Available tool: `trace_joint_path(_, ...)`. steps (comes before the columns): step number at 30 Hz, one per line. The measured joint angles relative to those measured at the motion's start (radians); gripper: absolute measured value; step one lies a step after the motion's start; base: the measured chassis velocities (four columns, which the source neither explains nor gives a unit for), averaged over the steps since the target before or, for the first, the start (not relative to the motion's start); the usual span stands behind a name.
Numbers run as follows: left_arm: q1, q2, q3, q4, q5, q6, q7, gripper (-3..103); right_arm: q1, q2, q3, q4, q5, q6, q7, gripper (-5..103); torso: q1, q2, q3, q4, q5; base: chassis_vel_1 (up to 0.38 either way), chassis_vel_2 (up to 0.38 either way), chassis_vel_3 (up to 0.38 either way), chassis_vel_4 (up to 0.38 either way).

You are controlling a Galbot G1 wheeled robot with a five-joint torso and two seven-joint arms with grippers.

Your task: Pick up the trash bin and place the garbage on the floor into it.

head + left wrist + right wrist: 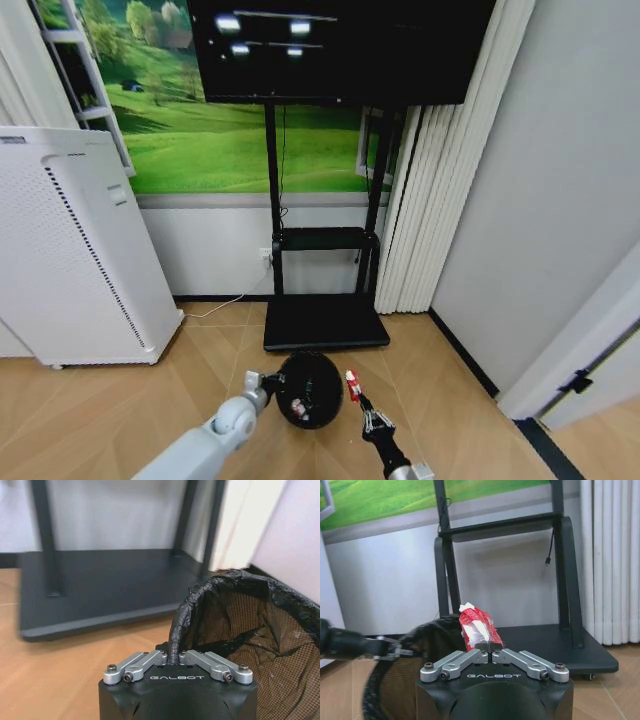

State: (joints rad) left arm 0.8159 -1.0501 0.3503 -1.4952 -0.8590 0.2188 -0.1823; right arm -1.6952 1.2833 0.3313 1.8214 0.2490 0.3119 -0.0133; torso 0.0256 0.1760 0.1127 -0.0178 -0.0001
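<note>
While our left pincer (173, 656) pinches the bin (309, 388) rim above the floor (120, 400), our right pincer (491, 645) clamps a red-and-white wrapper (477, 628) just beside it.

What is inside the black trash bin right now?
Inside the round black mesh trash bin with its dark bag liner, small red-and-white litter lies at the bottom; anything below it is hidden by the liner's folds.
</note>
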Motion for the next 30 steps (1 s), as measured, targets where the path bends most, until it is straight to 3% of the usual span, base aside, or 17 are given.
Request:
trace_joint_path(5, -0.02, -0.005, 0.043, 0.004, -0.005, -0.023, 0.1, 3, -0.016, 0.001, 0.002, -0.002, -0.031, 0.025, -0.032, 0, 0.0, 0.0, 0.0, 0.0004, 0.0002, 0.0, 0.0, 0.0, 0.0)
trace_joint_path(10, -0.021, -0.005, 0.051, 0.005, 0.001, -0.036, 0.141, 3, -0.015, 0.001, -0.004, 0.001, -0.051, 0.032, -0.034, 0, 0.0, 0.0, 0.0, 0.0004, 0.0001, 0.0, 0.0, 0.0, 0.0)
trace_joint_path(15, -0.01, -0.003, 0.046, -0.009, 0.001, -0.037, 0.144, 3, -0.014, 0.003, -0.003, -0.003, -0.095, 0.046, -0.026, -3, 0.0, 0.0, 0.0, 0.0004, 0.0001, 0.0, 0.0, 0.0, 0.0)
trace_joint_path(18, -0.002, 0.0, 0.031, -0.017, 0.001, -0.038, 0.144, 3, -0.019, 0.004, -0.003, 0.0, -0.096, 0.05, -0.024, 13, 0.0, 0.0, 0.0, 0.0003, 0.0002, 0.0, 0.0, 0.0, 0.0)
trace_joint_path(22, 0.007, 0.001, 0.018, -0.022, 0.001, -0.038, 0.143, 3, -0.022, 0.004, -0.003, 0.003, -0.092, 0.061, -0.032, 24, 0.0, 0.0, 0.0, 0.0003, 0.0001, 0.0, 0.0, 0.0, 0.0)
trace_joint_path(24, 0.02, 0.003, 0.001, -0.028, 0.001, -0.038, 0.141, 3, -0.024, 0.006, -0.002, 0.009, -0.075, 0.073, -0.041, 35, 0.0, 0.0, 0.0, 0.0002, 0.0, 0.0, 0.0, 0.0, 0.0)
trace_joint_path(26, 0.026, 0.004, -0.007, -0.032, 0.001, -0.038, 0.137, 3, -0.024, 0.008, 0.0, 0.013, -0.071, 0.073, -0.04, 35, 0.0, 0.0, 0.0, 0.0003, 0.0, 0.0, 0.0, 0.0, 0.0)
trace_joint_path(30, 0.066, 0.014, -0.071, -0.073, -0.005, -0.035, 0.092, 3, -0.028, 0.015, 0.017, 0.042, -0.069, 0.04, 0.013, 51, 0.0, 0.0, 0.0, 0.0, -0.0003, 0.0, 0.0, 0.0, 0.0)
